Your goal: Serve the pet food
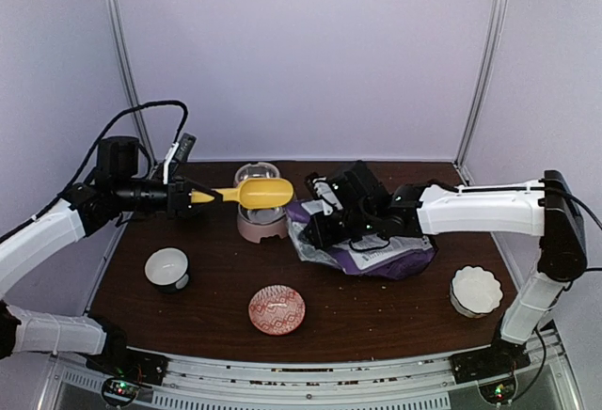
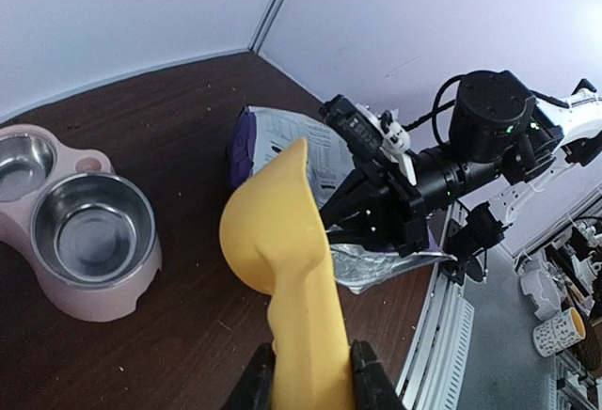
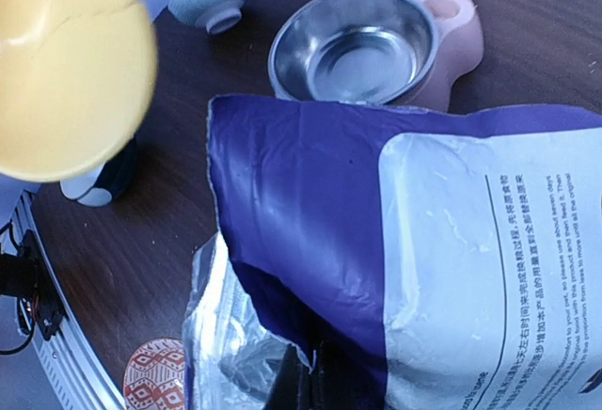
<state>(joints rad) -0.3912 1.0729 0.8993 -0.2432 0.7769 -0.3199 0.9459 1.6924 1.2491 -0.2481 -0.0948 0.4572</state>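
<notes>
Your left gripper (image 1: 195,197) holds the yellow scoop (image 1: 263,193) by its handle; the jaws stand narrow, one finger on each side of the handle. The scoop is in the air. In the top view its head lies over the pink feeder (image 1: 261,222), which has two steel bowls, and its open end points toward the purple bag (image 1: 376,252).

This bag is held up, right of the feeder, with its white printed back up. Your right gripper (image 1: 316,231) is closed on the edge of the bag's mouth, so the silver lining shows there. The mouth faces the feeder and the scoop.

You cannot see the pet food (image 1: 385,277) as pellets: the inside of the bag is hidden, and only a few small crumbs lie on the table just beside the bag, too small to tell for sure.

Nearer to you stand a white cup with a dark base (image 1: 167,268), a red patterned dish (image 1: 277,309) and a white fluted bowl (image 1: 475,290), each well apart from the others.
</notes>
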